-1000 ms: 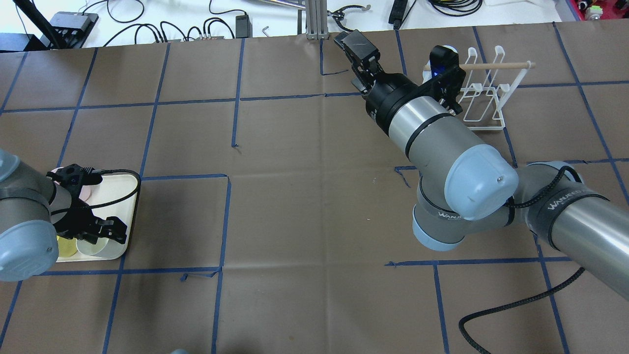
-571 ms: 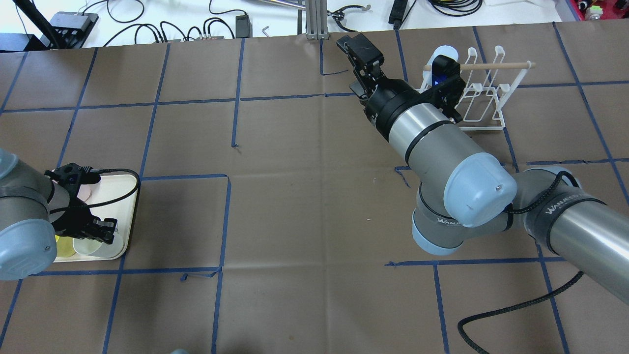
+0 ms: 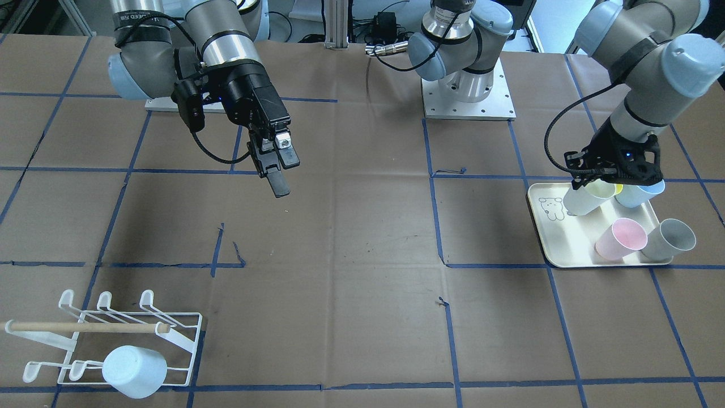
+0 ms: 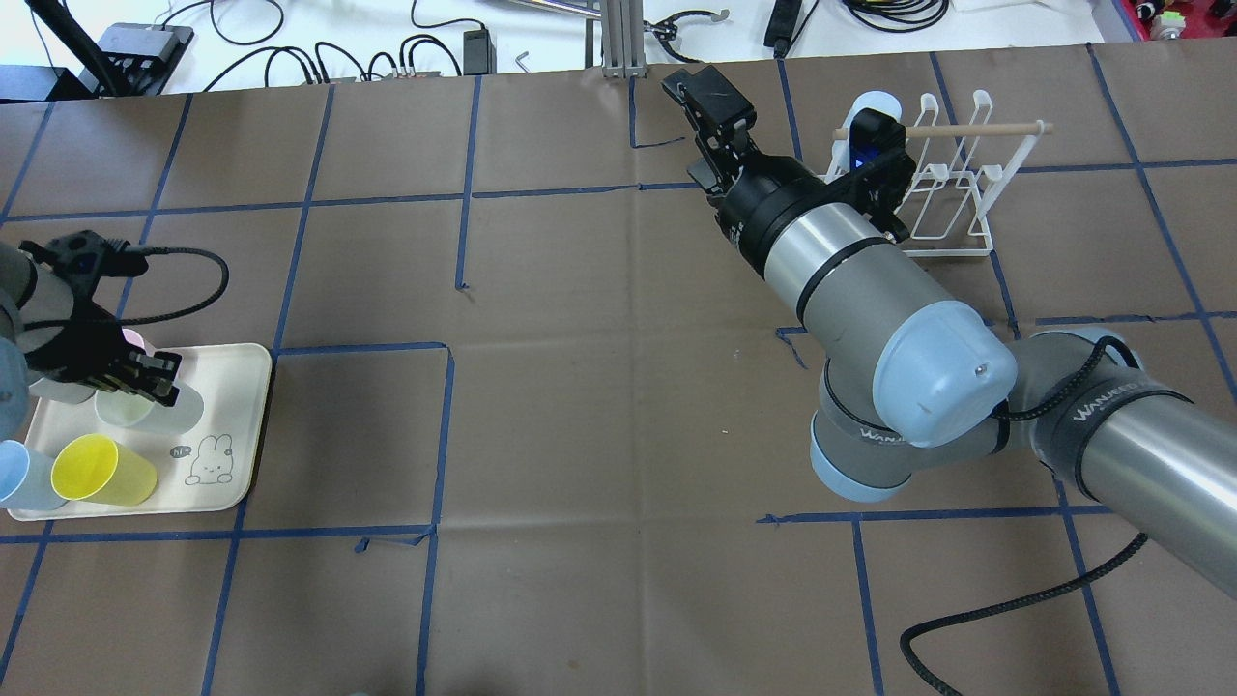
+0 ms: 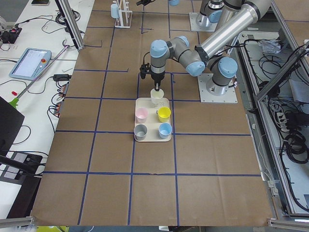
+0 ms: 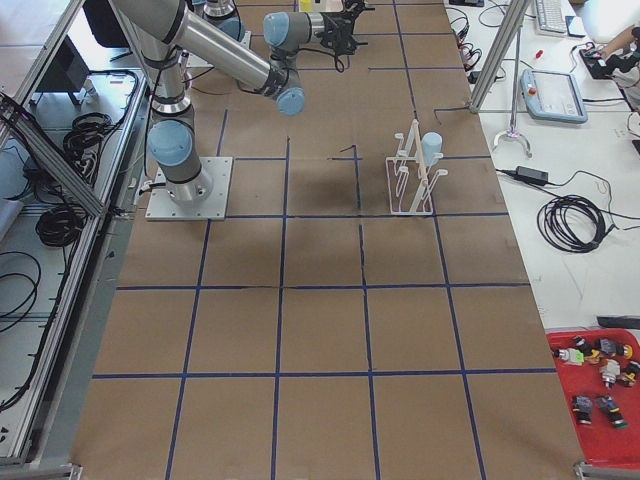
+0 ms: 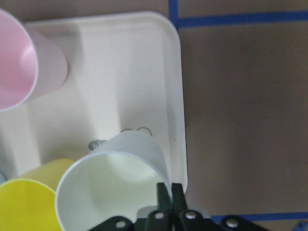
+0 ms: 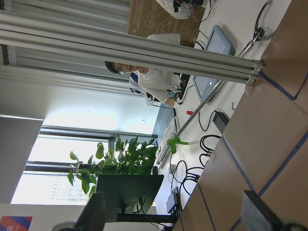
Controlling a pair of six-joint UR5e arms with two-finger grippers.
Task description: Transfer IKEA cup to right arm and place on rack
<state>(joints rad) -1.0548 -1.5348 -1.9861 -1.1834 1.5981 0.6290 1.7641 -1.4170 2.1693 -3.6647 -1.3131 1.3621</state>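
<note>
Though the overhead camera shows only that the left pincer [image 4: 145,379] hangs tips-down among the cups, the wrist camera on that arm settles it: its two fingers [image 7: 164,196] are squeezed together on the wall of the white cup [image 7: 113,185] at the rim. That cup leans over the cream tray [image 4: 242,387], by the rabbit drawing [image 4: 206,462], and I can't tell whether its base touches the tray. A blue cup [image 4: 19,474] and a yellow cup [image 4: 101,471] stand close by, and the front camera adds a pink cup [image 3: 620,238] and a grey cup [image 3: 671,238] side by side at the tray's edge away from the robot. Brown paper marked into squares with blue tape covers the desk [image 4: 599,387]. Beyond it runs a white bench [image 4: 290,29] strewn with cables, and the right wrist camera, aimed off the desk, catches a person [image 8: 161,79] in white at that bench and a leafy plant [image 8: 120,159] against a bright window. The left arm [image 3: 640,113] hangs over the tray with its wrist upright. Further right, the right arm [image 4: 850,280] reaches forward over the desk, the right pincer [image 3: 285,175] held in the air with its fingers spread wide. At the far right stands the rack [image 4: 966,129], well apart from the white cup, with a pale blue cup [image 3: 135,371] on an end prong.
</note>
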